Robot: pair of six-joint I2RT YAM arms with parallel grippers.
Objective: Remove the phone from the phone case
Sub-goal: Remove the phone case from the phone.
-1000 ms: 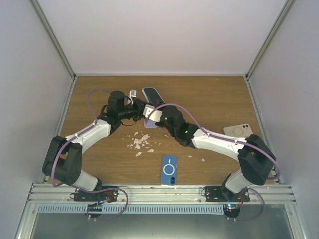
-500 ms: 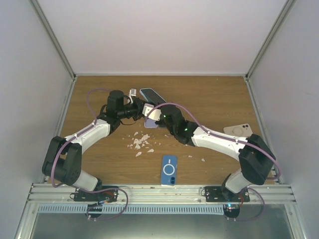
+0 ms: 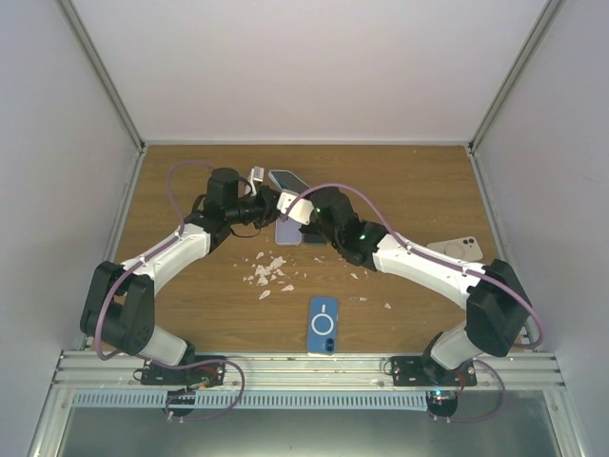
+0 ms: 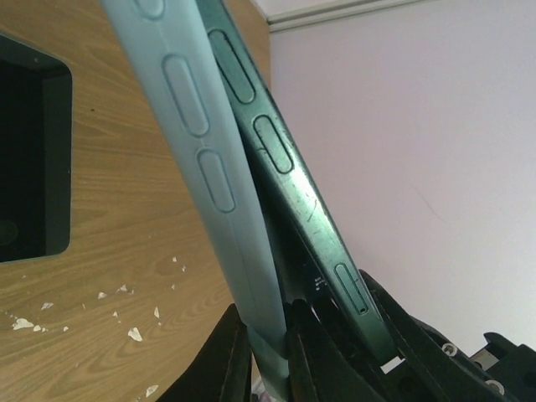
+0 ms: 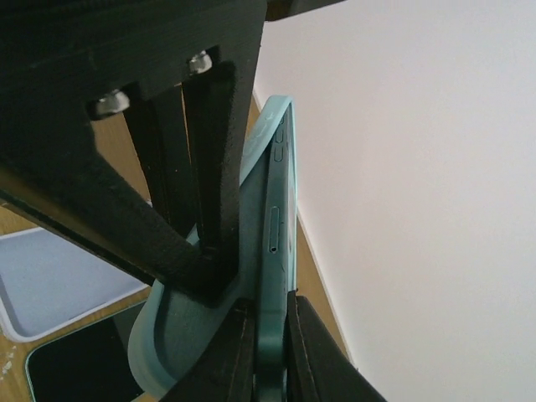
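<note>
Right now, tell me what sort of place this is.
Probably a robot test cell: plain white panels box in a wooden table, two robot arms are bolted to a metal rail at its near edge, and a blue case lies loose.

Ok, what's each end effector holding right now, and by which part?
The left end effector pinches the light teal case by its rim; the right end effector pinches the dark green phone by its edge, partly out of the case.

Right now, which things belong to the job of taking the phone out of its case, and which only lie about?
Job: green phone, pale teal case, left gripper, right gripper.
Lying about: blue case, cream phone, lavender case, white scraps.
</note>
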